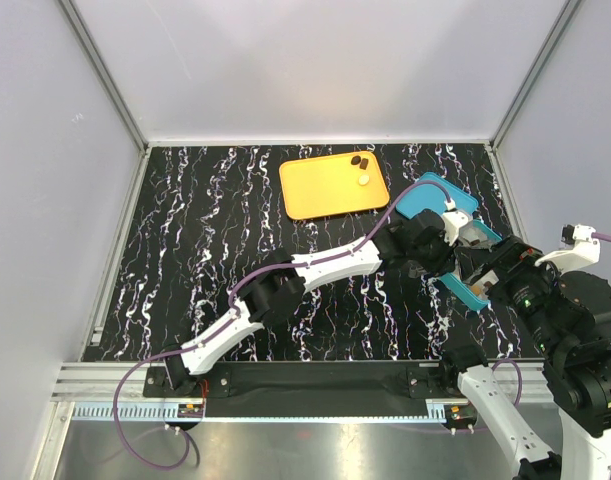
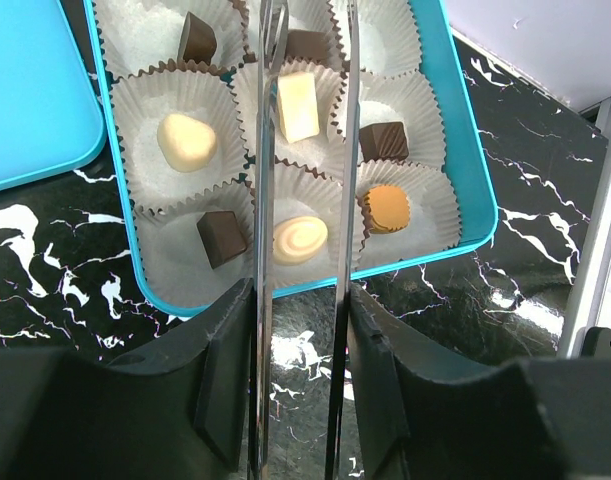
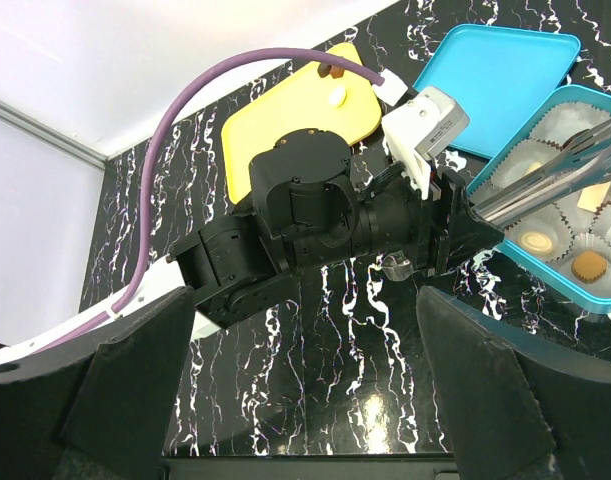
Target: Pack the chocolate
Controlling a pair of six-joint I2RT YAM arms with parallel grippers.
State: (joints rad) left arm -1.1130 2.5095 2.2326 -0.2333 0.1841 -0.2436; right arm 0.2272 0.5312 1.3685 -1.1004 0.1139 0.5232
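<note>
Top view: the left arm hides most of the teal box at right. A few chocolate pieces lie on the far orange tray.

Left wrist: eight pieces sit in paper cups. The left gripper is narrowly parted around a cream piece without touching it.

Right wrist: the right gripper is spread wide and empty.

The chocolate pieces look smooth, their cups pleated white paper; the teal box is sleek, the marbled desk glossy.

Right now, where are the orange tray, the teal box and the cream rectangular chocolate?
orange tray (image 1: 320,190), top external view, bare middle of its surface.
teal box (image 2: 457,120), left wrist view, its right rim.
cream rectangular chocolate (image 2: 298,106), left wrist view, its top face.
</note>
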